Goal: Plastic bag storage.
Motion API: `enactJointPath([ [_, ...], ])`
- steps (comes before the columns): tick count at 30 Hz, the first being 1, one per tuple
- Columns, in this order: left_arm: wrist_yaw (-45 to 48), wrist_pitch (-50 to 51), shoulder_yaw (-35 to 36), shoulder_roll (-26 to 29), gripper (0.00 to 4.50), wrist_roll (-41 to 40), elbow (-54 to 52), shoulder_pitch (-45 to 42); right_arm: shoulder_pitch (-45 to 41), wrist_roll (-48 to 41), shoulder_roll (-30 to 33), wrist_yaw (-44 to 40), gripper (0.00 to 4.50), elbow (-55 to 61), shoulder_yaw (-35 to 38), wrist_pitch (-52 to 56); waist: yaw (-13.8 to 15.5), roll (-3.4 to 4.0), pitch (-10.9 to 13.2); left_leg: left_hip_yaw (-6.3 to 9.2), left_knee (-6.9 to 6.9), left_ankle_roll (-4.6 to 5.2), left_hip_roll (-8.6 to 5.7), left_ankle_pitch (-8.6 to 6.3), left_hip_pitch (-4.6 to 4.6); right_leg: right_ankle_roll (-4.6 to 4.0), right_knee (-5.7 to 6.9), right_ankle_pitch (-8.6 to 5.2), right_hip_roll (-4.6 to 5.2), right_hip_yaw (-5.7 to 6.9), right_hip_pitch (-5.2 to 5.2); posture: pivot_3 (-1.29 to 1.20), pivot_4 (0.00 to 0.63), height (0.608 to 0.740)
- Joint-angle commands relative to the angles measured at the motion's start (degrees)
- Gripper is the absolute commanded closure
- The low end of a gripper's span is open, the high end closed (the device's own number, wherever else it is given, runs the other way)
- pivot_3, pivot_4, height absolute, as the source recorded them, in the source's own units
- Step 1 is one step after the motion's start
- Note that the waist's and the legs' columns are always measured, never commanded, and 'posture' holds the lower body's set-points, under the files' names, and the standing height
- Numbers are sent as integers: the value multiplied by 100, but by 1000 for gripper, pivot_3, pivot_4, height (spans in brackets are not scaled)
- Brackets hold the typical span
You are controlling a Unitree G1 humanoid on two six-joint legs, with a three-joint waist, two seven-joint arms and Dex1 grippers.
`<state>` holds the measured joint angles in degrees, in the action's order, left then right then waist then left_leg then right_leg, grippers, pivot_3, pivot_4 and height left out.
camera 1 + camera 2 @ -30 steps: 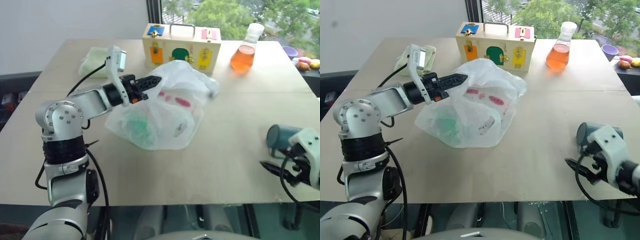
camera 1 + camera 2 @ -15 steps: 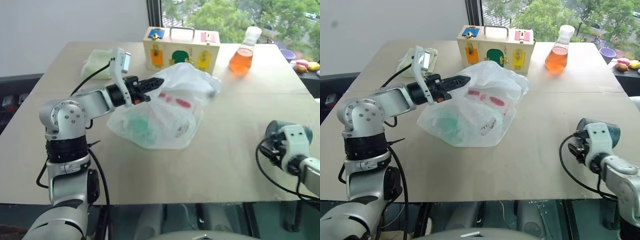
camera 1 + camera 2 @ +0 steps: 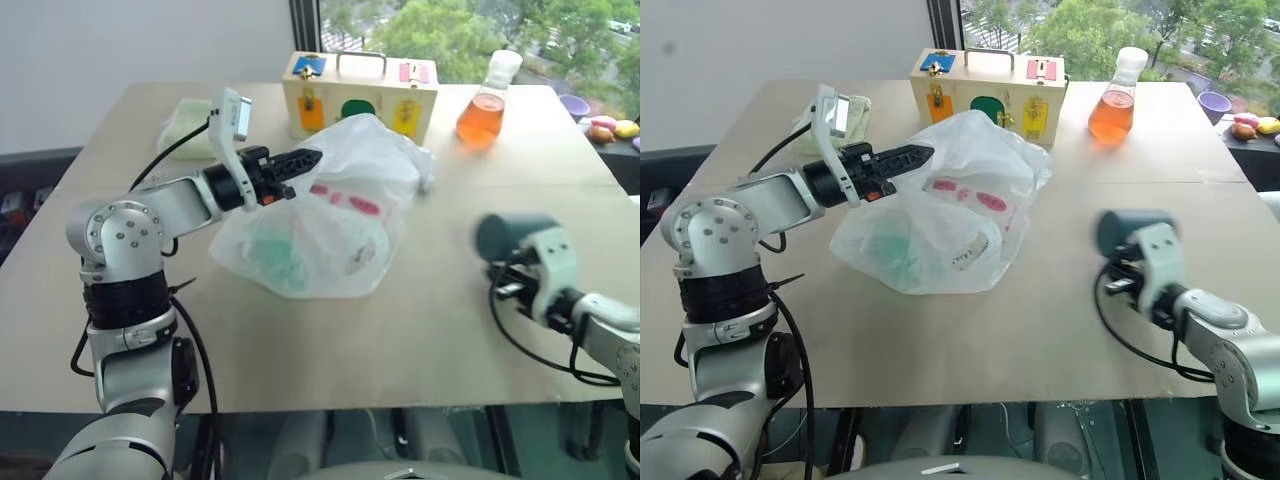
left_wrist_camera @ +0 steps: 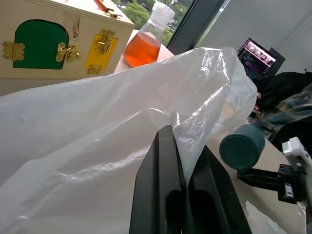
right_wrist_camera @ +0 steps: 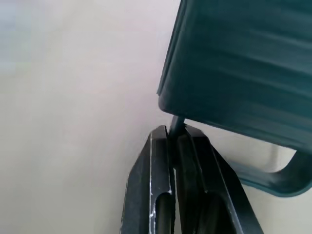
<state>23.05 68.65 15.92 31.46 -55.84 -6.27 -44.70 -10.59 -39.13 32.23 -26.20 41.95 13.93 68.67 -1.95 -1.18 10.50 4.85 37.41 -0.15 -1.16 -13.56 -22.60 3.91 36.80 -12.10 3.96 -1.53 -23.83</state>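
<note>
At frame center, the plastic bag (image 3: 325, 215) looks light, limp, slippery; left gripper (image 3: 306, 160) pinches its upper film, the right gripper (image 5: 174, 139) clamps a teal cup (image 5: 243, 73) handle.

lab: test table (image 3: 450, 330), orange flask (image 3: 481, 112)

Your left arm reaches forward from the left, forearm roughly level, wrist turned so the camera housing stands up above it. Your left hand (image 3: 300, 159) points forward and to the right, its two black fingers (image 4: 161, 195) pressed together on a fold of the plastic bag (image 3: 330, 215). Your right arm comes in low from the right, and your right hand (image 5: 171, 134) has its fingers pinched on the handle of a dark teal cup (image 3: 505, 236).
</note>
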Motion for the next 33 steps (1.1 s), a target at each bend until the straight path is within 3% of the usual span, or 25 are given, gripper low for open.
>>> enactJointPath([
  [1, 163, 17, 108, 171, 4500, -132, -125, -216, -721, -521, 199, -489, 4429, 277, -805, 129, -16, -4, -1, 4, 0, 0, 0, 0, 0, 0, 0, 0, 0, 4, 1, 0, 150, 740],
  [6, 370, 46, 8, 291, 4500, -248, -306, -339, -1899, -160, 193, -979, 4429, -544, -2425, -116, -6, -7, 0, 15, 1, 0, -9, 0, -7, -6, -7, 3, 6, 17, 3, 0, 150, 740],
  [10, 397, 252, 100, 398, 4500, -524, -597, -357, -2689, 509, -113, -1239, 4429, -1723, -3306, -773, -21, -8, 0, 19, -2, -1, -8, 0, -9, -7, -8, 3, 6, 20, 0, 0, 150, 740],
  [20, 116, 736, 293, 821, 4500, -1732, -1631, 263, -4128, 1603, -1341, -1688, 4429, -4775, -3688, -2234, -48, -6, 3, 19, -9, -3, -8, 0, -13, -10, -5, 5, 6, 15, -11, 0, 150, 740],
  [23, -223, 635, 339, 810, 4500, -1742, -1601, 361, -4474, 2183, -1964, -1800, 4429, -5610, -4034, -3374, -39, -7, 2, 20, -14, -3, -8, 0, -11, -11, -3, 5, 5, 16, -13, 0, 150, 740],
  [26, -622, 514, 303, 722, 4500, -1568, -1481, 400, -4569, 2475, -2381, -1937, 3573, -6124, -4096, -3936, -52, -6, 2, 18, -14, -6, -10, 1, -9, -11, -2, 5, 5, 12, -14, 0, 150, 740],
  [28, -814, 427, 317, 648, 4500, -1511, -1399, 424, -4379, 2513, -2404, -2091, 2686, -5810, -4051, -4085, -22, -5, 3, 18, -18, -24, -10, 12, -12, -11, 0, 6, 6, 11, -22, 0, 150, 740],
  [30, -934, 288, 294, 575, 4500, -1378, -1345, 490, -4054, 2724, -2209, -1836, 1703, -5136, -3915, -4214, 17, -8, 1, 23, -17, -28, -13, 14, -21, -12, -1, 6, 8, 15, -26, 0, 150, 740],
  [31, -989, 205, 267, 536, 4500, -1287, -1313, 514, -3895, 2644, -2033, -1913, 1703, -4766, -3793, -4093, 54, -7, 2, 26, -18, -29, -17, 14, -23, -12, -4, 6, 11, 17, -25, 0, 150, 740],
  [32, -1038, 104, 237, 488, 4500, -1170, -1260, 528, -3679, 2454, -1852, -1978, 1085, -4276, -3602, -3868, 78, -7, 2, 26, -18, -29, -23, 13, -25, -12, -5, 6, 19, 17, -25, 0, 150, 740],
  [33, -1067, 36, 216, 459, 4500, -1097, -1225, 535, -3537, 2301, -1741, -2042, 1010, -3955, -3472, -3685, 112, -7, 2, 24, -17, -29, -24, 13, -27, -11, -6, 6, 19, 15, -26, 0, 150, 740],
])
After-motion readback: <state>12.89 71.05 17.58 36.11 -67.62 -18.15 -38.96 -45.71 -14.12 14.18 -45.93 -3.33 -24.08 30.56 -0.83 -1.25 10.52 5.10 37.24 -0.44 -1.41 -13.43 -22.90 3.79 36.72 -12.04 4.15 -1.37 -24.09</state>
